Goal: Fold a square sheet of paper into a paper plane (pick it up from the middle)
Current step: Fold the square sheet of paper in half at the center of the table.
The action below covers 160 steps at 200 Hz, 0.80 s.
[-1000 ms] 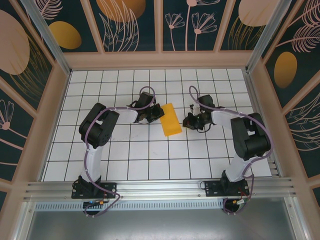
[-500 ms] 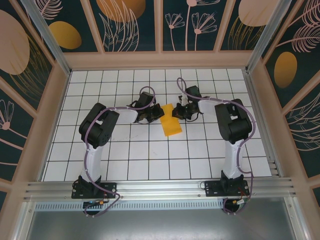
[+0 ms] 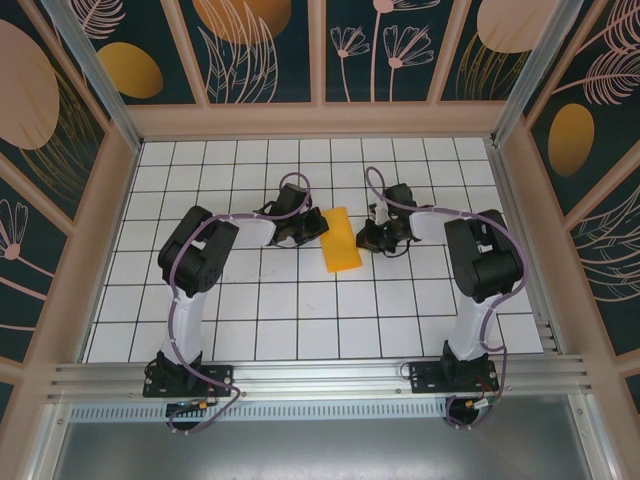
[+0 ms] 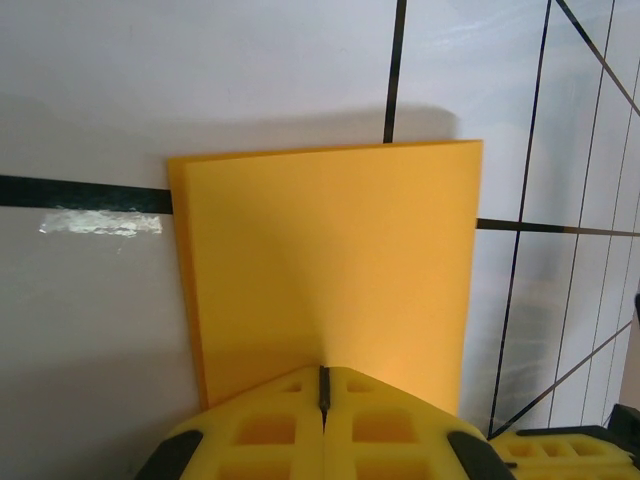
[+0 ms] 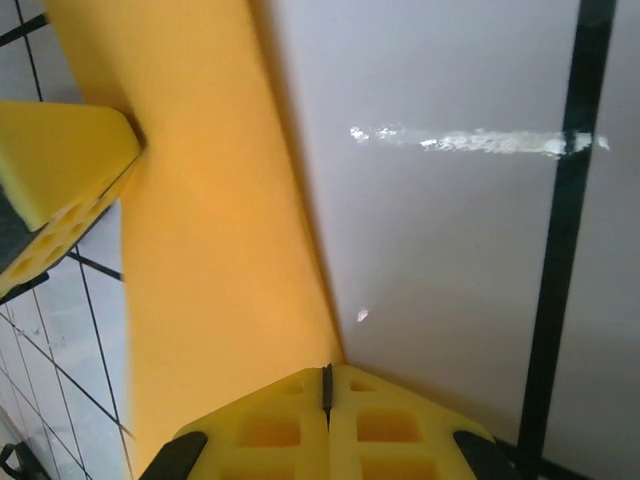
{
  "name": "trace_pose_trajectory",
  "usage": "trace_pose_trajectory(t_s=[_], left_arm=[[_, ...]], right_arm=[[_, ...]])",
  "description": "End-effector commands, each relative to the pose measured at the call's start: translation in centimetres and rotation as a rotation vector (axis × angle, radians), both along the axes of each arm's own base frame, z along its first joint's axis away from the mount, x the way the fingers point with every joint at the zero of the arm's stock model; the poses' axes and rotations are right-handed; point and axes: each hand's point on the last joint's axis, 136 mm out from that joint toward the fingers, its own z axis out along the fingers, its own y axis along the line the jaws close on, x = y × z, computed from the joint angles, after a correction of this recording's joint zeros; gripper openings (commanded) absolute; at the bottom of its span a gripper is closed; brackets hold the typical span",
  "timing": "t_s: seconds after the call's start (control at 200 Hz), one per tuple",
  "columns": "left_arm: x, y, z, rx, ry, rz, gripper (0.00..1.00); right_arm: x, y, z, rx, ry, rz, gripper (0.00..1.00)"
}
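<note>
The square sheet of paper (image 3: pixel 340 240) lies on the white tiled table, folded into a narrow orange-yellow rectangle; a paper plane is out of view. My left gripper (image 3: pixel 318 228) is shut, its tip resting on the paper's left long edge. In the left wrist view the paper (image 4: pixel 330 260) spreads flat ahead of the closed left gripper (image 4: pixel 323 372). My right gripper (image 3: pixel 366 238) is shut too, with its tip at the paper's right edge. The right wrist view has the paper (image 5: pixel 200 250) running up the left, its edge meeting the right gripper (image 5: pixel 326 370).
A wooden frame (image 3: pixel 320 120) and patterned walls enclose the tiled table (image 3: pixel 300 310). An aluminium rail (image 3: pixel 320 375) runs along the near edge by both arm bases. The left gripper's yellow finger (image 5: pixel 60 180) shows across the paper in the right wrist view.
The right gripper moved left over the paper half a second ago, then drew back to its right edge. The left gripper and the paper have stayed put.
</note>
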Motion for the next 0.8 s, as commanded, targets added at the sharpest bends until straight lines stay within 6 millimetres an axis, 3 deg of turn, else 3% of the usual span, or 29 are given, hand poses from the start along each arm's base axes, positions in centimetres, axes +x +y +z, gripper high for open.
trace_pose_trajectory(t_s=[0.0,0.09,0.29,0.525,0.796], left_arm=[[-6.8,6.7,-11.2,0.332,0.300,0.038,0.00],[-6.8,6.6,-11.0,0.333,0.295,0.035,0.00],[-6.9,6.8,-11.1,0.339,0.296,0.034,0.00],[-6.9,6.9,-11.2,0.348,0.299,0.033,0.00],[-6.9,7.0,-11.0,0.354,0.298,0.034,0.00]], right_arm=[[0.2,1.2,2.9,0.062,-0.037,0.045,0.00],[1.0,2.7,3.7,0.089,-0.054,0.075,0.00],[0.5,3.6,0.9,0.063,0.005,0.101,0.00],[-1.8,2.1,-1.4,0.010,0.074,0.105,0.00],[-6.1,-0.9,-2.9,-0.037,0.148,0.079,0.00]])
